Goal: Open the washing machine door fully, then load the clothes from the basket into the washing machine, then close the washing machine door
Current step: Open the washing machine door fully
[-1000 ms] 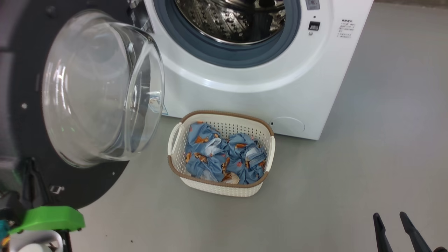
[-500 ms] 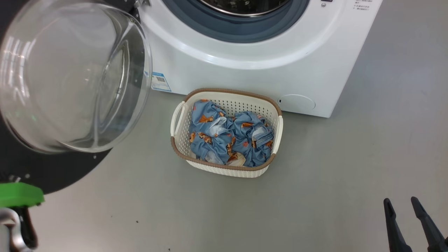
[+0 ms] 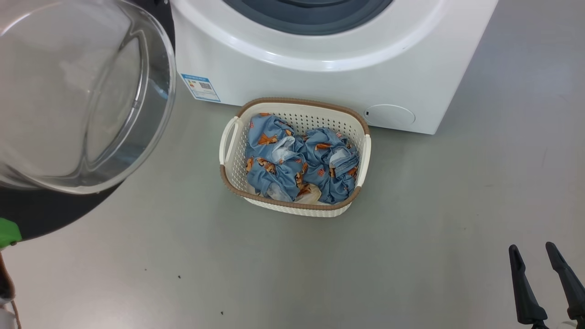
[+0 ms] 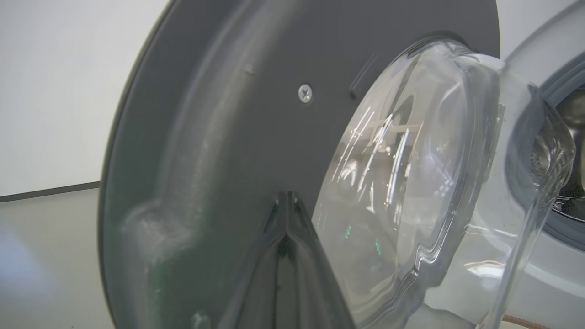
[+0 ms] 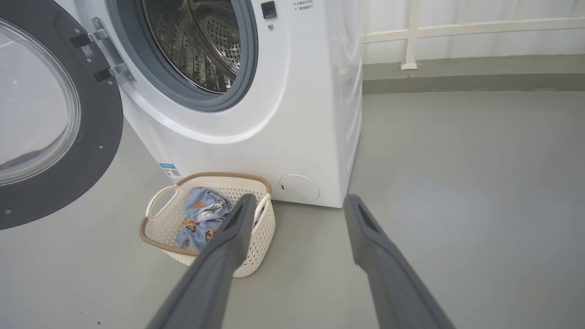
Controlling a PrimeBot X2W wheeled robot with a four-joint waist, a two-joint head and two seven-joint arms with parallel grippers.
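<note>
Glossy glass door (image 3: 68, 91), perforated plastic basket (image 3: 234, 171), soft cloth clothes (image 3: 274, 164)

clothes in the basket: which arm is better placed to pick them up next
Right, probably. The right pincer is open and free, with the basket of clothes just ahead in its wrist view. The left pincer is shut, close up to the door.

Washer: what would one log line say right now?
door: open | clothes: in basket | left pincer: shut by door | right pincer: open, empty
</note>
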